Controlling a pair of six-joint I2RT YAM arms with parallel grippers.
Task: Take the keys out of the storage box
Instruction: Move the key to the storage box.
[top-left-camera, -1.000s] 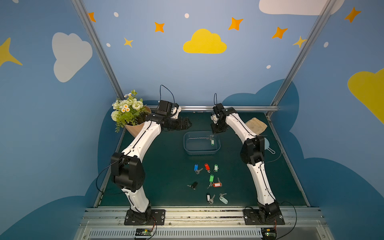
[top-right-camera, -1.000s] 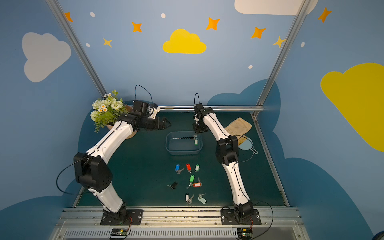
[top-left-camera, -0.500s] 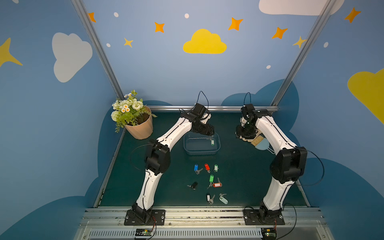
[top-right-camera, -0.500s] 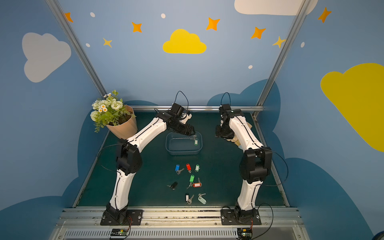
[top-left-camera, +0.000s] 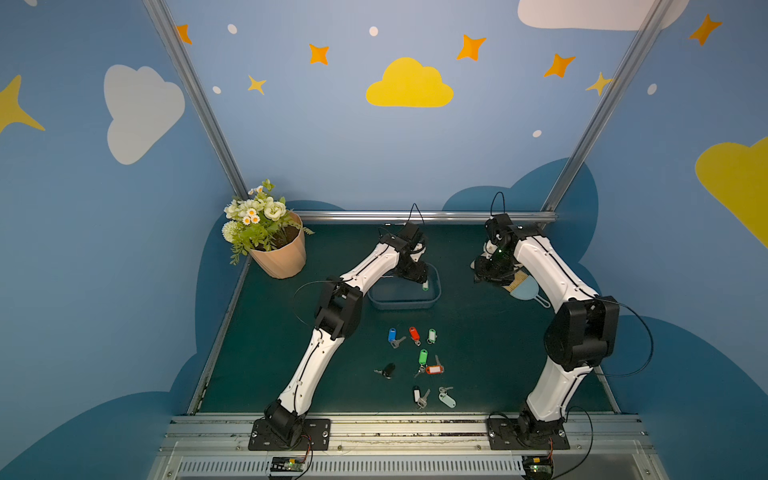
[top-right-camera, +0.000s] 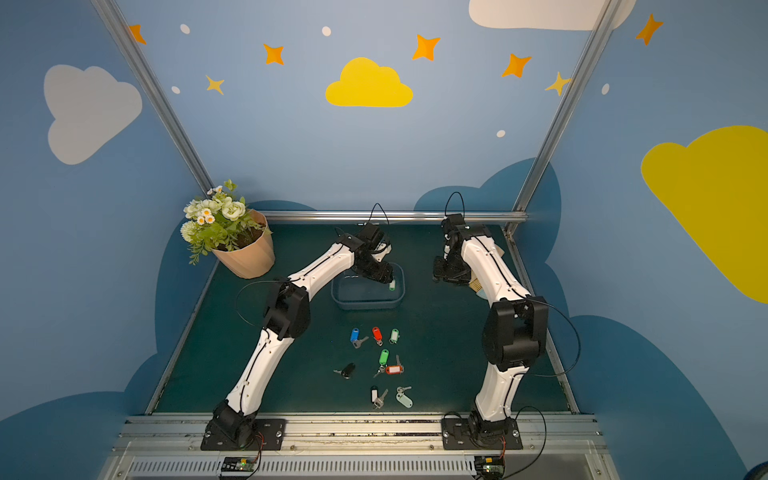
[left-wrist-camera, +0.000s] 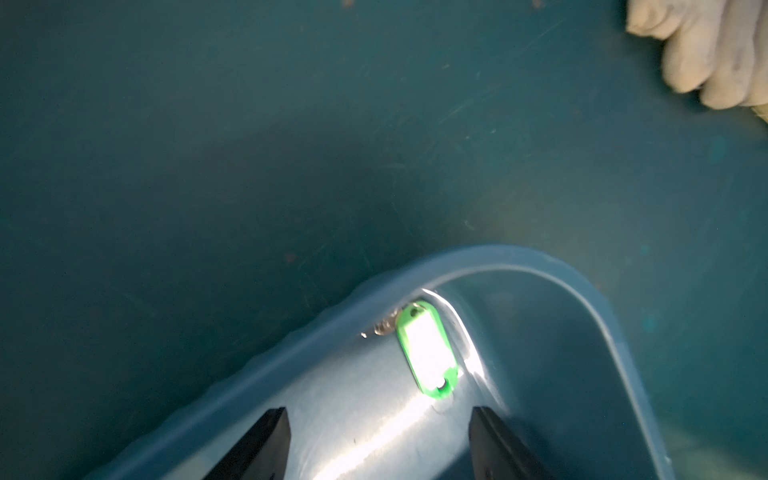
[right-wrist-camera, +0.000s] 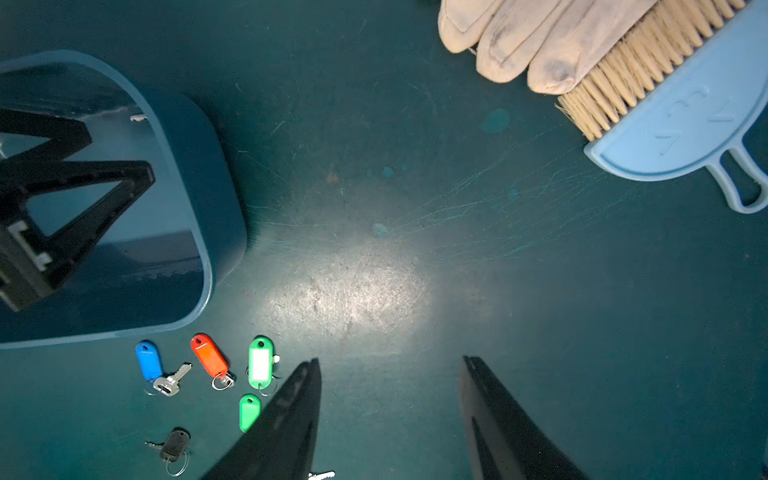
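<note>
The storage box (top-left-camera: 399, 306) is a shallow blue-grey tub on the green mat, seen in both top views (top-right-camera: 365, 306). One of the keys, with a green tag (left-wrist-camera: 428, 353), lies in a corner of the box (left-wrist-camera: 582, 286). My left gripper (left-wrist-camera: 378, 411) hangs inside the box, open, and the tag lies just beyond its fingertips, untouched. Several keys lie on the mat in front of the box, among them ones with blue (top-left-camera: 391, 334), red (top-left-camera: 413, 333) and black (top-left-camera: 388, 370) tags. My right gripper (right-wrist-camera: 390, 360) is open over bare mat to the right of the box (right-wrist-camera: 216, 199).
A peach flower pot (top-left-camera: 282, 257) stands at the back left. A pale work glove (right-wrist-camera: 519, 37) and a light blue brush (right-wrist-camera: 685, 112) lie at the back right, close to my right gripper (top-left-camera: 482, 276). Metal rails edge the mat.
My left arm swung from beside the flower pot to the box and lowered its gripper inside, jaws narrowing a little. My right arm pulled away from the box toward the brush.
</note>
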